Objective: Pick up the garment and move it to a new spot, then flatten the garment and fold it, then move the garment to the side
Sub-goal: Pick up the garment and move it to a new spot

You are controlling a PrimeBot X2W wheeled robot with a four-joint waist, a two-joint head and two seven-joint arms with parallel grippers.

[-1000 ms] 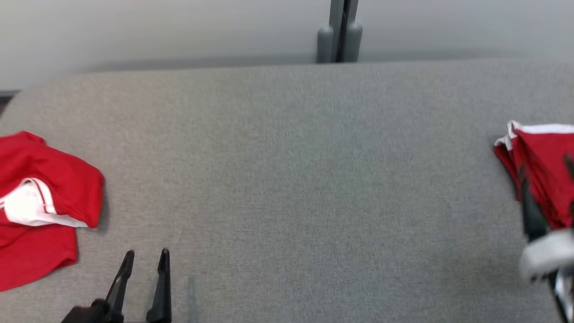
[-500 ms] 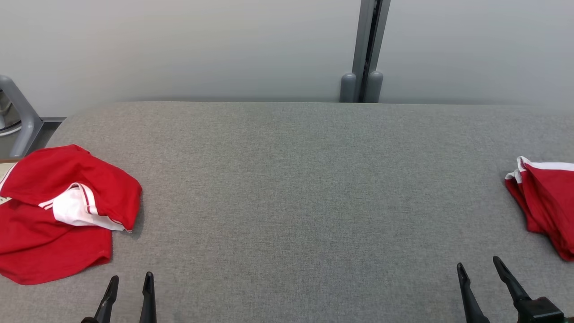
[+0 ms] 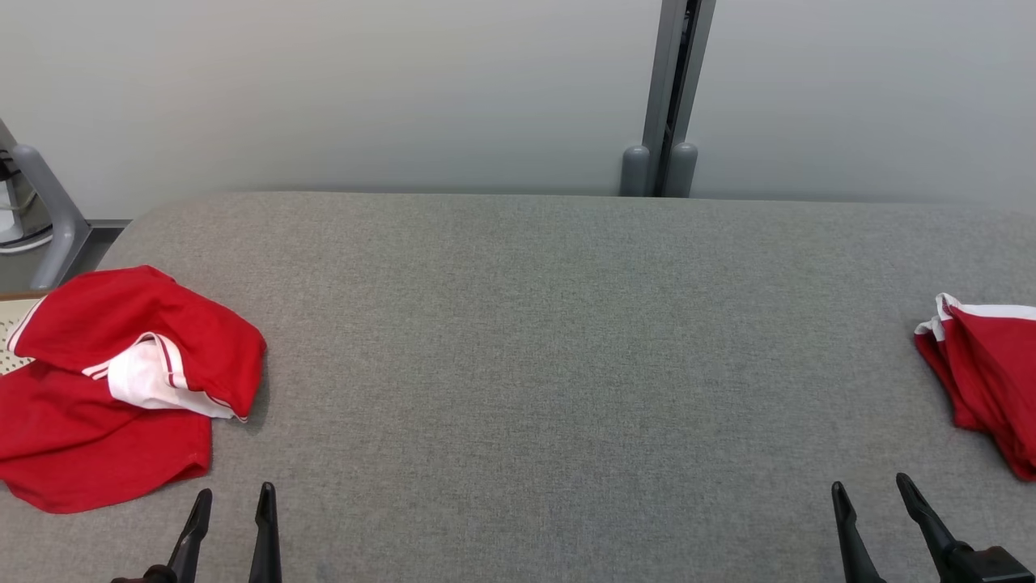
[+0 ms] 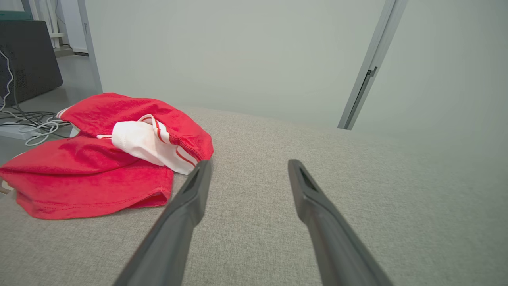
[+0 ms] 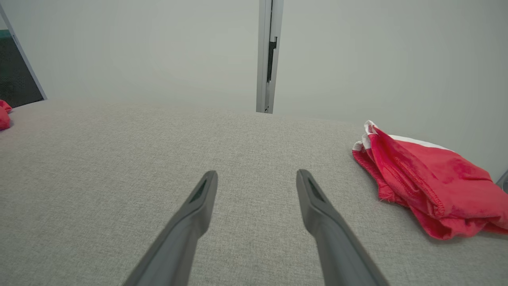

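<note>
Folded red garment [image 3: 989, 380] sits at desk [image 3: 550, 340] right edge: looks finished, set aside. Crumpled red garment [image 3: 97, 421] at left, untouched; pick-up, flatten, fold all remain. Left end effector [image 3: 235, 490] and right end effector [image 3: 869, 482] both spread, empty.

crumpled garment [image 3: 121, 389] left, folded garment [image 3: 987, 380] right, open table [image 3: 566, 364] between

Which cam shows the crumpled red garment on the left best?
Left wrist view: crumpled garment is close, white trim clear. Head view shows the garment from above, clipped at the frame edge. Right wrist view catches a red sliver.
</note>
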